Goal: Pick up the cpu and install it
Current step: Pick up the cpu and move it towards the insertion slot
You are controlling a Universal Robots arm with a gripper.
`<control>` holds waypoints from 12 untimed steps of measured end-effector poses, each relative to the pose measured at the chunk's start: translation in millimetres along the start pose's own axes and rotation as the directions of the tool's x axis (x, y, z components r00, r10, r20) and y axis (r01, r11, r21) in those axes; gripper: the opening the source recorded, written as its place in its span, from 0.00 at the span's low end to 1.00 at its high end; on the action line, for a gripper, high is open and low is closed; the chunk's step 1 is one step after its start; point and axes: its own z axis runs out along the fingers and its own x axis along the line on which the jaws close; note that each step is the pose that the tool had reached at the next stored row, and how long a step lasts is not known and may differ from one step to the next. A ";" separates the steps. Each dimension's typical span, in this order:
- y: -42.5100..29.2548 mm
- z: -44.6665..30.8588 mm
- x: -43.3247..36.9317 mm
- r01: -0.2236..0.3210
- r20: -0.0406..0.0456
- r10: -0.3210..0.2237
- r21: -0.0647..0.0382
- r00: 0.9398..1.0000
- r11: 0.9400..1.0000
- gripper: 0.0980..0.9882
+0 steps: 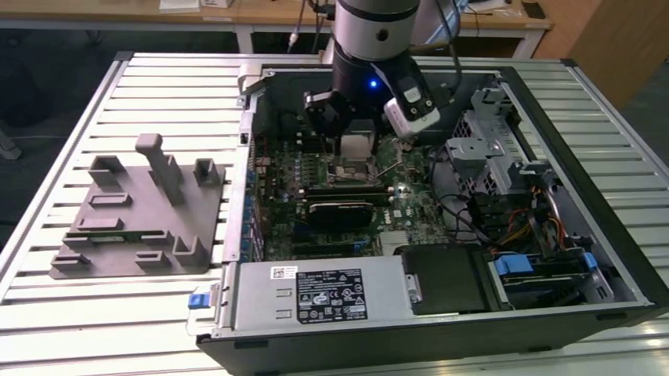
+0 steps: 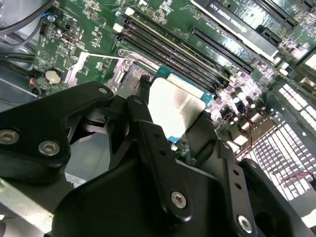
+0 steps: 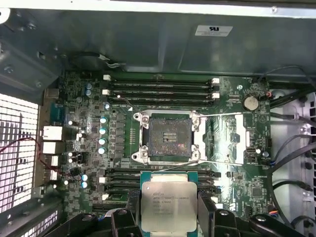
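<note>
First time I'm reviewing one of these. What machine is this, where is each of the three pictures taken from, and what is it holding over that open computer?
The exterior view comes from a camera off the machine. It shows a single robot arm whose end is inside an open computer case, which lies on a slatted metal table. Beside the case, on the exterior view's left, sits a grey plastic fixture. The silver box at the case's edge nearest the camera is the power supply.

Both wrist views come from cameras riding on the arm. They show the gripper shut on the cpu, a small square chip with a silver top. It is held by its edges over the green motherboard. The socket on that board is open and empty.
</note>
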 end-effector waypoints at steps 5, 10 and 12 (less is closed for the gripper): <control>-0.8 9.2 0.0 0.000 -0.001 0.000 0.000 1.000 1.000 0.50; -0.9 18.3 0.1 0.000 -0.002 0.000 0.000 1.000 1.000 0.50; -0.1 22.1 0.2 0.000 -0.002 0.000 0.000 1.000 1.000 0.50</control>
